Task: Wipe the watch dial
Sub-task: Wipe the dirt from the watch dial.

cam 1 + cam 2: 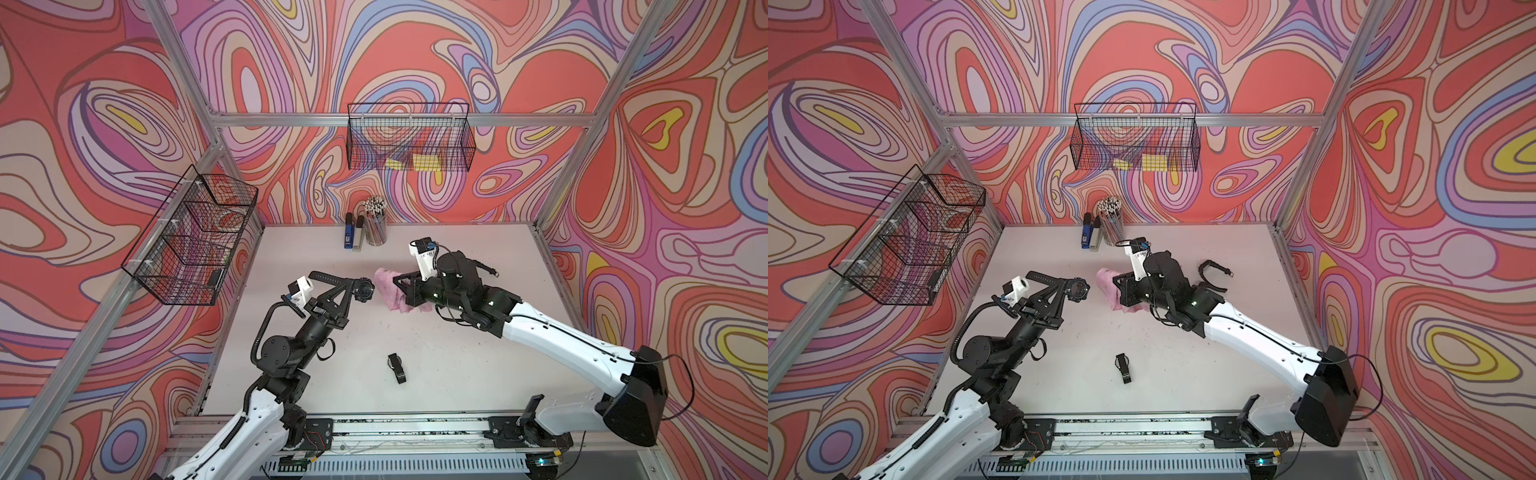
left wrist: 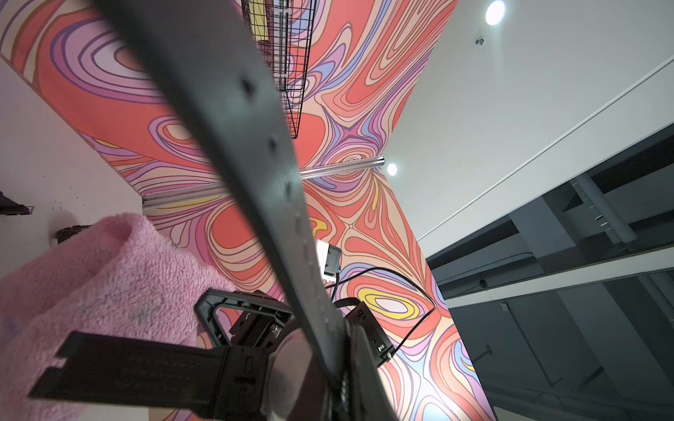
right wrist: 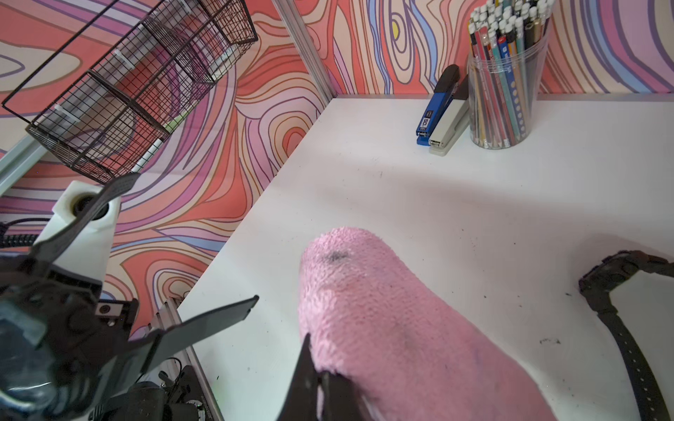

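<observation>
**Inspector:** Where is the watch, and who is holding what?

**Onlooker:** The left pincer is clenching the watch by its strap, next to the case. It is carrying the watch clear of the tabletop, at about eleven o'clock from the tabletop's middle if the rail side is six. The dial is turning up and towards three o'clock, and the strap is trailing out towards nine. The right pincer is gripping the pink cloth, and a rounded fold of it is sticking out ahead of the jaws.

**Inspector:** Which step is this?

**Onlooker:** I am judging it to be the wipe itself, either just meeting the dial or between strokes. The fold is sitting just beside the dial at its three o'clock. I cannot tell from here whether the two are touching.

**Inspector:** And what is the next move calling for?

**Onlooker:** The right arm is going to need a short push towards nine o'clock to press the fold onto the glass, then small rubbing strokes across it. The left arm should be holding the case steady against that pressure. A second watch is lying on the tabletop at two o'clock, well apart.
</observation>
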Controlling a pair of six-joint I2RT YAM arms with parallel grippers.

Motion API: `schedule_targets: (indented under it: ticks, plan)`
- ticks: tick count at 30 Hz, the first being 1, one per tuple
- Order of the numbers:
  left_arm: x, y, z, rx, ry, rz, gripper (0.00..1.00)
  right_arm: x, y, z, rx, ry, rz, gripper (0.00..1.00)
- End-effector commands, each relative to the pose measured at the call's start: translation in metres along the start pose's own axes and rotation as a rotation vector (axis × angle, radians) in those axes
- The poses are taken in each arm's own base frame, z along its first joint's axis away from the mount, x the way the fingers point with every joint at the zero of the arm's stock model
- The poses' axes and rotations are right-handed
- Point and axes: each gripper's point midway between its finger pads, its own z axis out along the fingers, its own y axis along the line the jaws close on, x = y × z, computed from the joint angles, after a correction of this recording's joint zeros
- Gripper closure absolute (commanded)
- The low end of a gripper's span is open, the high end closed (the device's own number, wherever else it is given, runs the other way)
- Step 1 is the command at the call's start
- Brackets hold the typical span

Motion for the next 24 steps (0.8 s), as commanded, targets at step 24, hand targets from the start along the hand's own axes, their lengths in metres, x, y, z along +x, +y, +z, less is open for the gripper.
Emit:
schedule_targets:
  ticks: [24]
  plan:
    - [0.025, -0.011, 0.023, -0.169, 0.179, 0.227, 1.0, -0.001, 0.111, -0.022, -0.307, -0.021, -0.129, 1.0]
